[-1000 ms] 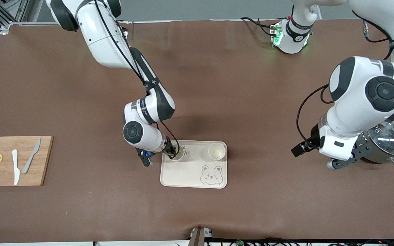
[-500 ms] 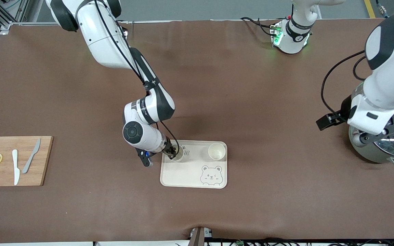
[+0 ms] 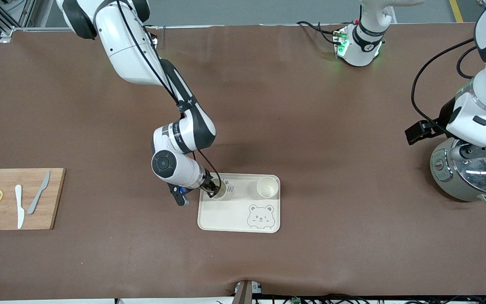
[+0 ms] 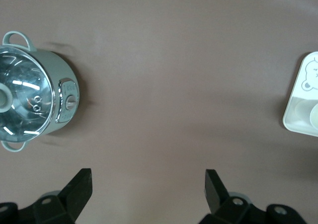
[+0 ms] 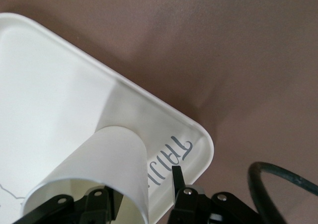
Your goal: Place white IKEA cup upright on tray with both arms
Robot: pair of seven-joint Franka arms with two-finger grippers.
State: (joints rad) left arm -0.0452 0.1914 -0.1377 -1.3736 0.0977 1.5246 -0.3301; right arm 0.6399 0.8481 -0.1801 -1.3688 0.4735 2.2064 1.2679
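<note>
The cream tray [image 3: 226, 215] with a bear face lies near the table's middle. Two white cups stand upright on it. My right gripper [image 3: 213, 190] is at the cup [image 3: 221, 191] toward the right arm's end. In the right wrist view the gripper [image 5: 141, 184] is open, one finger inside the cup [image 5: 109, 154] and one outside, both apart from its wall, over the tray [image 5: 49, 85]. The other cup [image 3: 267, 187] stands free. My left gripper [image 3: 485, 147] is open and empty over bare table beside a pot; it shows in the left wrist view [image 4: 147, 177].
A grey-green pot [image 3: 471, 173] with a glass lid stands at the left arm's end, also in the left wrist view [image 4: 35, 97]. A wooden cutting board [image 3: 15, 198] with two knives and lemon slices lies at the right arm's end.
The left arm has swung up and toward its end of the table, its gripper now high over the table beside the pot. The right arm and both cups have hardly moved.
</note>
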